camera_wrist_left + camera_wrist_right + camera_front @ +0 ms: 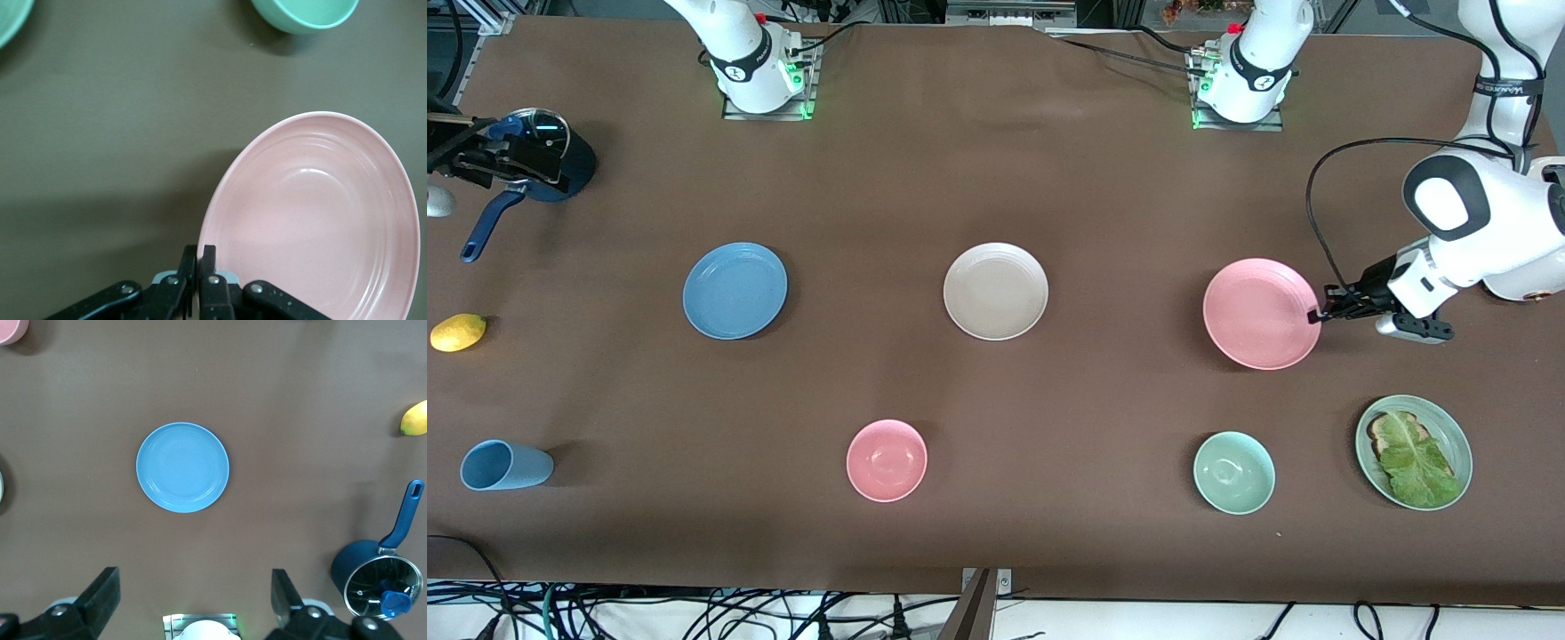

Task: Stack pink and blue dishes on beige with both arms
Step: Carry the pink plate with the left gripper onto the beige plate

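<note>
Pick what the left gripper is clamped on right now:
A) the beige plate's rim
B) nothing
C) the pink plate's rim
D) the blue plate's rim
C: the left gripper has its fingers shut on the edge of the pink plate, toward the left arm's end of the table.

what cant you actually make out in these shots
- Right tool: partly out of the front view; in the right wrist view only its finger bases show, tips cut by the edge.
- Left tool: shut on the pink plate rim; the underside contact is hidden by the plate.
- Pan: contents hidden by its glass lid.
</note>
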`<action>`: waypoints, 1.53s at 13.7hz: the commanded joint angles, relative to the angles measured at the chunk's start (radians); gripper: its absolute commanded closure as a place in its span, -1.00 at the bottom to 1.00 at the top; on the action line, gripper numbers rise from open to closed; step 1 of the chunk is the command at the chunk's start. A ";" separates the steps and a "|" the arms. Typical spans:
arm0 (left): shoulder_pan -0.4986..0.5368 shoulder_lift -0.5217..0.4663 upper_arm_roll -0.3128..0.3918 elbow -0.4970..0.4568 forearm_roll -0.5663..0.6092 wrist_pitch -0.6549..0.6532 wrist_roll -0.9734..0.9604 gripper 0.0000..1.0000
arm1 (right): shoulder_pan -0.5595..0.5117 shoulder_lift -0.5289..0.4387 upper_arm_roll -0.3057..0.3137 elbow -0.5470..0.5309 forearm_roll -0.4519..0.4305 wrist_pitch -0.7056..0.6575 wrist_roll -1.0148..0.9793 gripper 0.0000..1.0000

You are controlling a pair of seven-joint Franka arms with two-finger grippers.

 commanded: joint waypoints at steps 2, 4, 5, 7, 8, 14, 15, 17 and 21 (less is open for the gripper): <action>-0.108 -0.040 0.005 -0.008 -0.016 -0.013 -0.184 1.00 | -0.009 -0.005 0.001 -0.003 0.016 -0.006 -0.015 -1.00; -0.163 -0.038 0.005 0.004 -0.018 -0.007 -0.268 1.00 | -0.010 -0.005 0.000 -0.005 0.016 -0.006 -0.015 -1.00; -0.189 -0.038 0.005 0.009 -0.018 -0.006 -0.308 1.00 | -0.011 -0.005 -0.003 -0.005 0.016 -0.006 -0.015 -1.00; -0.246 -0.035 0.005 0.027 -0.018 -0.006 -0.403 1.00 | -0.009 -0.005 -0.005 -0.005 0.016 -0.006 -0.015 -1.00; -0.276 -0.032 0.005 0.035 -0.018 -0.004 -0.445 1.00 | -0.009 -0.005 -0.005 -0.005 0.016 -0.006 -0.015 -1.00; -0.456 -0.031 0.007 0.043 -0.018 0.075 -0.687 1.00 | -0.011 -0.006 -0.006 -0.007 0.016 -0.006 -0.015 -1.00; -0.477 -0.032 0.007 0.038 -0.018 0.091 -0.712 1.00 | -0.010 -0.006 -0.006 -0.007 0.016 -0.009 -0.015 -1.00; -0.543 -0.032 0.007 0.026 -0.018 0.138 -0.796 1.00 | -0.010 -0.006 -0.006 -0.007 0.016 -0.012 -0.015 -1.00; -0.683 -0.019 0.010 0.006 -0.018 0.233 -0.962 1.00 | -0.009 -0.006 -0.006 -0.007 0.016 -0.014 -0.015 -1.00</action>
